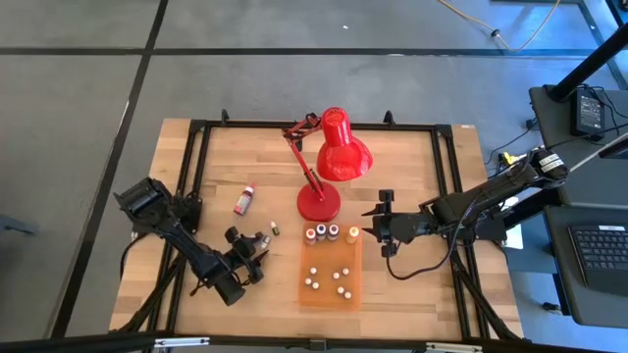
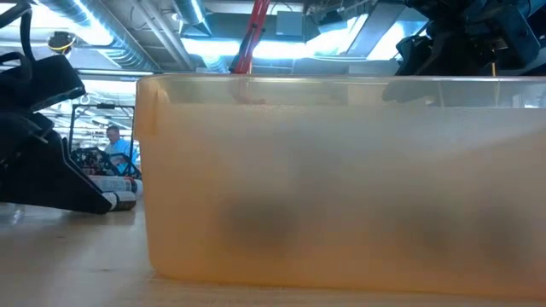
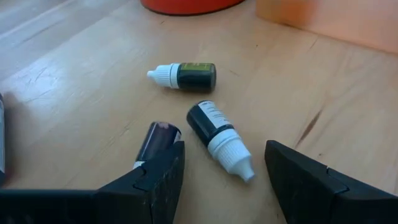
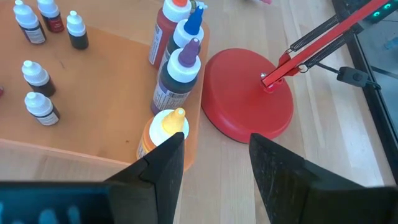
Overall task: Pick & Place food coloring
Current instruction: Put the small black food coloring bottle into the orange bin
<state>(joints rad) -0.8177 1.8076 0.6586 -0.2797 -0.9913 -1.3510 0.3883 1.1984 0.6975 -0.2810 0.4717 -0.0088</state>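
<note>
Item: dark-bodied dropper bottle [image 3: 219,138], lying flat between my left tool's [image 3: 224,171] released fingers, cap toward me, beside the orange tray [image 1: 330,297].

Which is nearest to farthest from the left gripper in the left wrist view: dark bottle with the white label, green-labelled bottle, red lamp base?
From the open left gripper:
1. Dark bottle with the white label, lying on its side between the fingers, cap toward the gripper.
2. Green-labelled bottle, lying on its side farther out on the table.
3. Red lamp base, farthest, beyond both bottles.
</note>
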